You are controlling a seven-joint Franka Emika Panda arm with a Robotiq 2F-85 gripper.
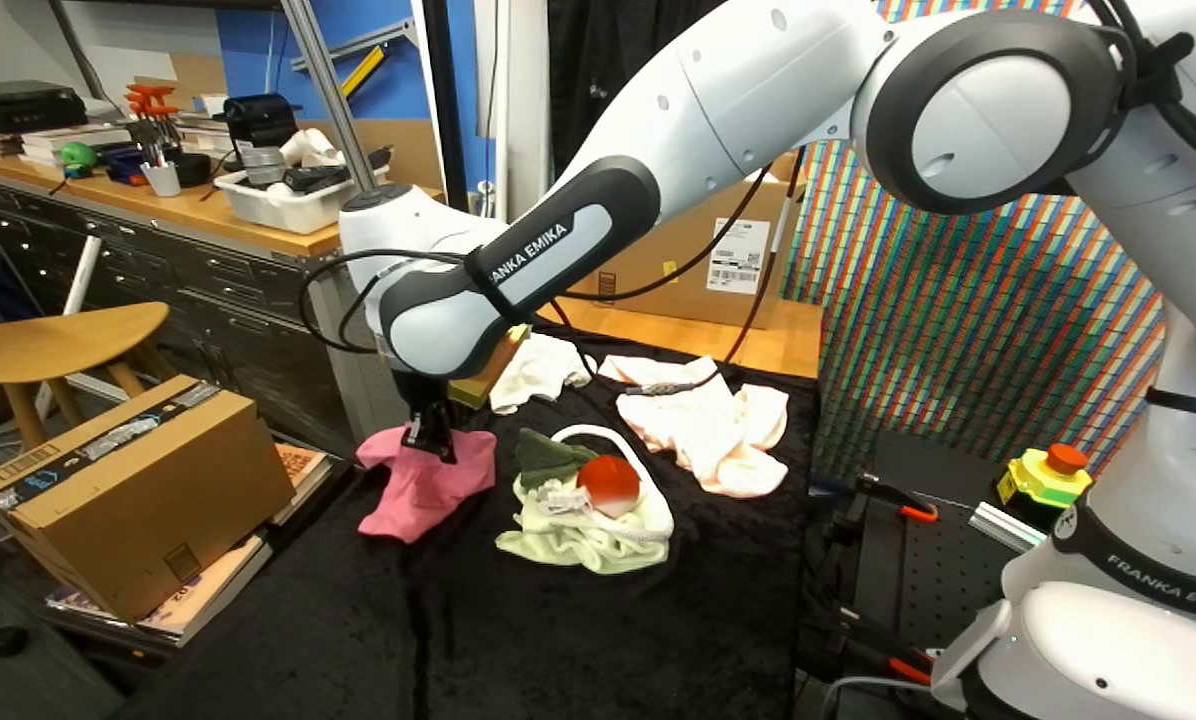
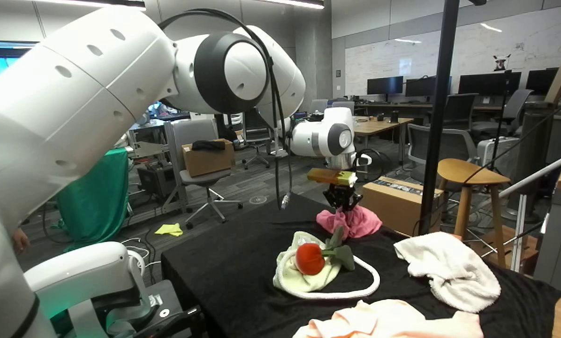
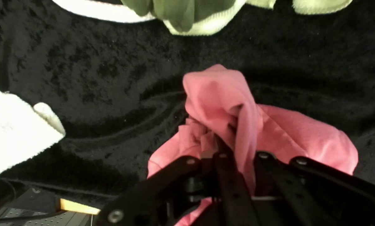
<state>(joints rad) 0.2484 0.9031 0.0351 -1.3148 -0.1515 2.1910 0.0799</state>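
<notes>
Counted four cloths (image 1: 433,490) (image 1: 548,550) (image 1: 543,368) (image 1: 718,440) on one black tablecloth (image 1: 578,645), plus one rope (image 2: 327,295), one red ball (image 2: 310,258), one stool (image 1: 58,342), one robot arm (image 1: 718,95).

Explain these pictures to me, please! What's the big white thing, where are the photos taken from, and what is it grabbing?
The big white thing is a robot arm, a bit like your arm but with more bending places. At its end is a black tool for grasping.

Two pictures come from cameras standing outside the robot, in different places. The close-up comes from a camera on its wrist.

On the black cloth lie a white towel, a peach cloth and a light green cloth. A red roundish thing sits on the light green cloth, with a dark green thing beside it and a curved white rope.

The tool is closed on a pink cloth: some is bunched in its grip.
</notes>
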